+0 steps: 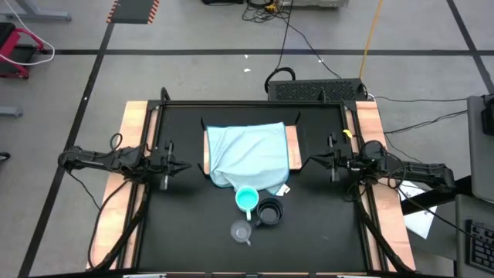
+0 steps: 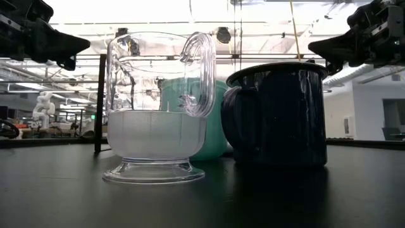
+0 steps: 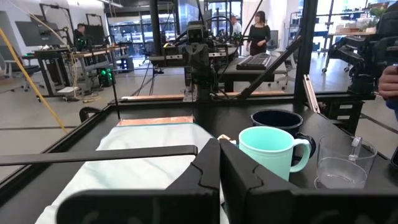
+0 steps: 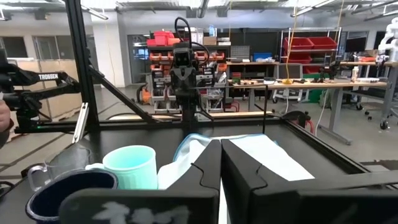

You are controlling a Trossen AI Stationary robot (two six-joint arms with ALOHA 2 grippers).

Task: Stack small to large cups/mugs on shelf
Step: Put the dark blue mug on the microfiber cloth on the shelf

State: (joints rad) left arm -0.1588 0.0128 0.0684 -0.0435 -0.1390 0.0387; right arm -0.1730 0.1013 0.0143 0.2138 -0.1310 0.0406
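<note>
Left end effector (image 3: 219, 163) well apart from "TROSSEN"-lettered arm (image 4: 53, 77)

The left arm reaches in level from the table's left side, its forearm stretched toward the middle; the left gripper (image 1: 179, 166) hangs above the tabletop with its fingers pressed together, tips pointing inward; in its own wrist view the two dark fingers (image 3: 205, 177) meet along a narrow seam. The right arm mirrors it from the right side, likewise outstretched and level; the right gripper (image 1: 315, 161) is held above the surface, fingers closed against each other and aimed back at the left one; its wrist view shows the same tight seam between the fingers (image 4: 239, 171). Neither gripper touches anything; the two face each other, well apart.
</note>
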